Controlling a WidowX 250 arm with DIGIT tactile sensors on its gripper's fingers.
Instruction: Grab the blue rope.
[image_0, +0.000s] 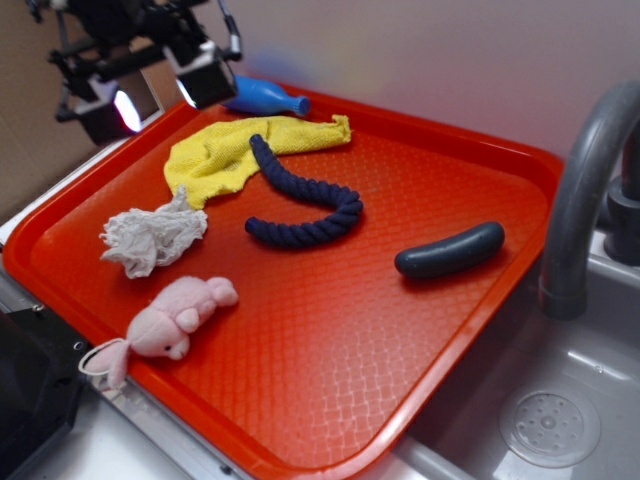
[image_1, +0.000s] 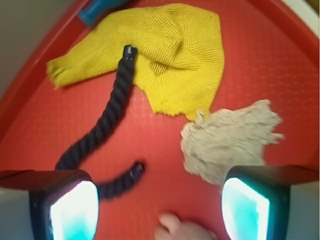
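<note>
End effector (image_0: 160, 95) raised above the far left corner of the red tray (image_0: 420, 330), fingers spread wide, nothing between them. Blue rope (image_0: 310, 205) lying loose on the tray in a hooked curve, one end resting on the yellow cloth (image_0: 225, 155), the other curled back toward the tray's middle; apart from the end effector, untouched. In the wrist view, rope (image_1: 107, 122) running from the cloth (image_1: 170, 55) down toward the left finger (image_1: 70, 210). Crumpled grey-white rag (image_0: 150, 238) just beside the cloth's near edge. Pink plush toy (image_0: 175, 318) near the tray's front rim. Dark sausage-shaped object (image_0: 450, 250) well apart to the right. Bright blue plastic toy (image_0: 265, 98) at the far rim, behind the cloth. Grey faucet (image_0: 580, 190) and sink (image_0: 550, 420) beside the tray.
</note>
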